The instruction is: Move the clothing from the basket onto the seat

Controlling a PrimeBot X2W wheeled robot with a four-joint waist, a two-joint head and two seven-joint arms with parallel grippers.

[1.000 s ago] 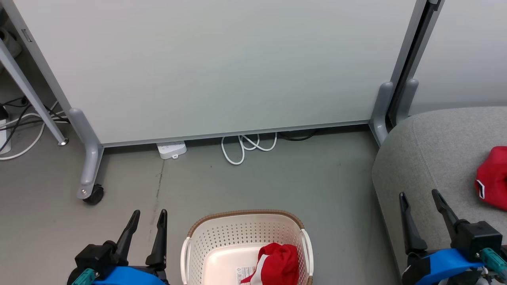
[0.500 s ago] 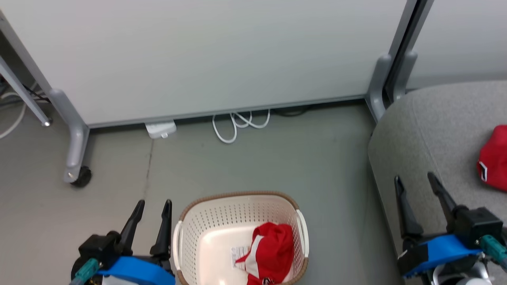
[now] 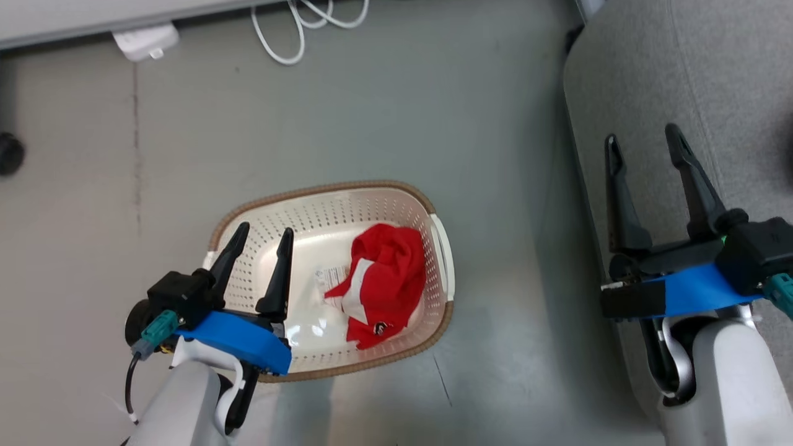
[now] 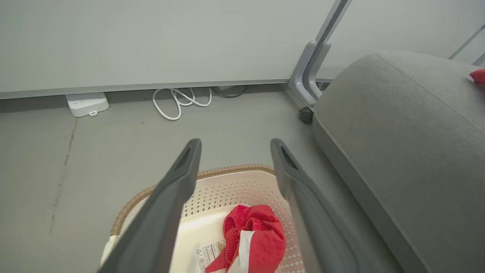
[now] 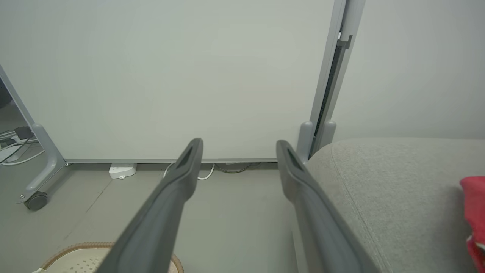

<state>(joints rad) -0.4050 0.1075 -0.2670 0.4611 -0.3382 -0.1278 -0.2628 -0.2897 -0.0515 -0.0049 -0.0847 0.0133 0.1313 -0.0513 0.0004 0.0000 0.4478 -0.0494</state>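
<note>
Clothing (image 3: 381,282): 1 crumpled red fabric garment, white trim, frame lower centre, inside white perforated plastic basket (image 3: 322,186) | left gripper (image 3: 265,229), right gripper (image 3: 643,134): fingers spread, empty | advice: left gripper shifts toward frame centre, pinches raised fold deep.

The basket (image 3: 322,187) stands on the floor (image 3: 495,155), left of the seat (image 3: 681,74) and apart from it. A garment (image 3: 384,282) lies in the basket's right half, just right of the label (image 3: 331,275) on its bottom. A second garment (image 5: 473,212) lies on the seat, far to the right. Beyond the basket, a power strip (image 3: 145,40) and a cable (image 4: 178,101) lie at the foot of a partition (image 4: 151,38). The left claw (image 3: 264,230) hangs over the basket's left half, the right claw (image 3: 643,134) over the seat's left edge
</note>
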